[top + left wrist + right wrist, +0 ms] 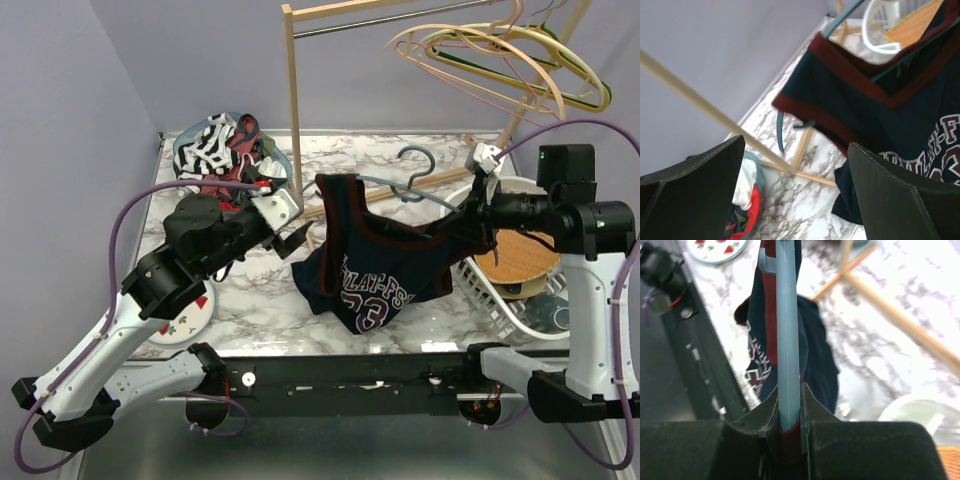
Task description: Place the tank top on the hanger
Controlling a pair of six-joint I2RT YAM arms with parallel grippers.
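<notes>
Toward the bench's (255, 300) left edge, the left gripper (297, 238) stands wide open with nothing between its fingers, just beside the tank top's (370, 270) left shoulder. That jersey hangs over the middle of the bench, its left strap apparently draped over the left end of the grey-blue hanger (392, 186) — the cloth bunches toward the right. At the right, the right gripper (789, 405) is clamped on the hanger's other end, with maroon trim pinched in beside it. Seating the straps looks like the step in hand. Hold the hanger level and draw the left gripper back without snagging cloth — then check that the right strap lies over the bar, not merely trapped.
</notes>
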